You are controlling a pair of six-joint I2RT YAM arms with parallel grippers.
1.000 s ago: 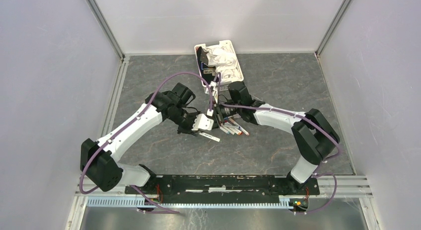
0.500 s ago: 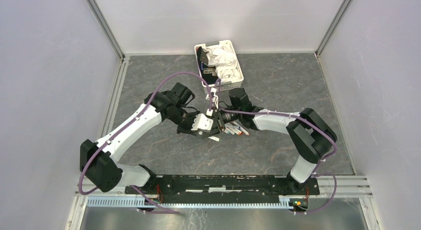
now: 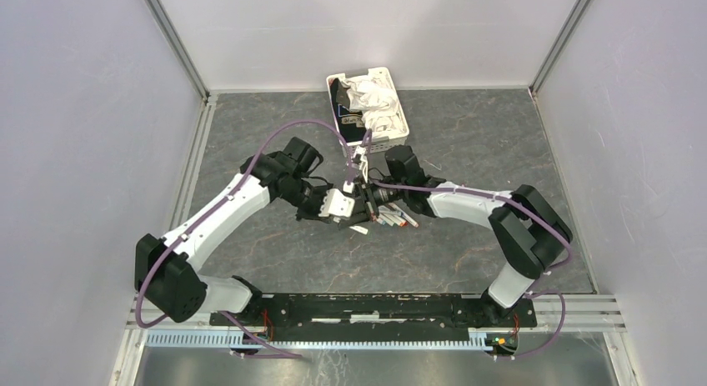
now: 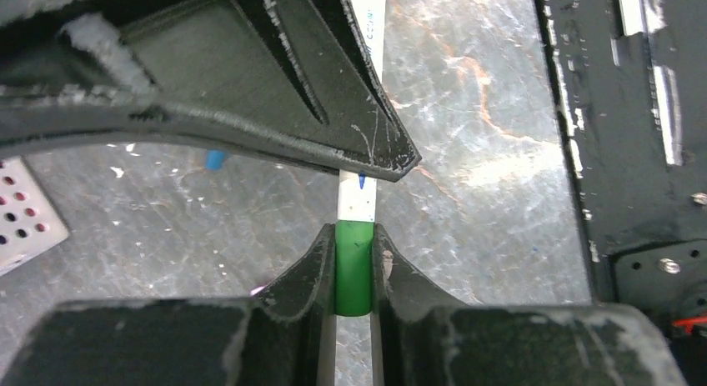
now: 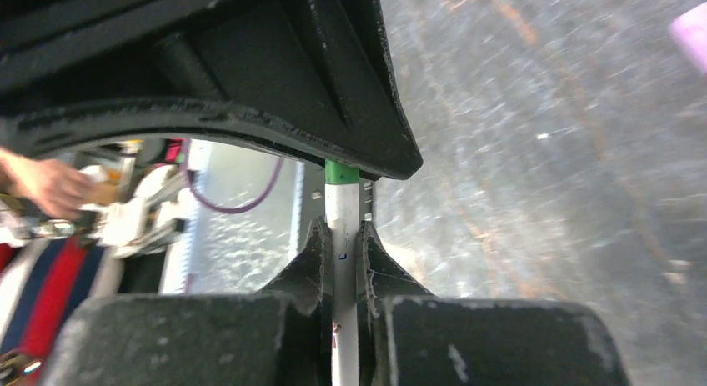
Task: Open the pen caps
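Two grippers on one pen right now. The left gripper (image 4: pixel 353 238) is clenching the green cap (image 4: pixel 353 273), pinching it from both sides. The right gripper (image 5: pixel 342 236) is squeezing tight on the white barrel of the same pen (image 5: pixel 342 207), just short of that cap. The pen is hanging in the air between the two, above the table (image 3: pixel 275 261), with the cap not yet off.

The way to do this well, I'd say, is a straight pull along the pen's own line — grippers drawing apart with no bending. Otherwise the barrel could be slipping through the right grip, or the cap popping off sideways. A slight twist may help if it's sticking. Both grips are looking square to the pen, which is promising.

Now the pose, reading outward from the bases. Both arms are rising from the near edge with elbows flaring wide left and right. The forearms are angling inward — the wrists are meeting nose to nose mid-table. Just beyond the right wrist, a cluster of loose pens (image 3: pixel 398 218) is lying on the table. Further back, the white basket (image 3: pixel 393 138) is sitting near the far wall.
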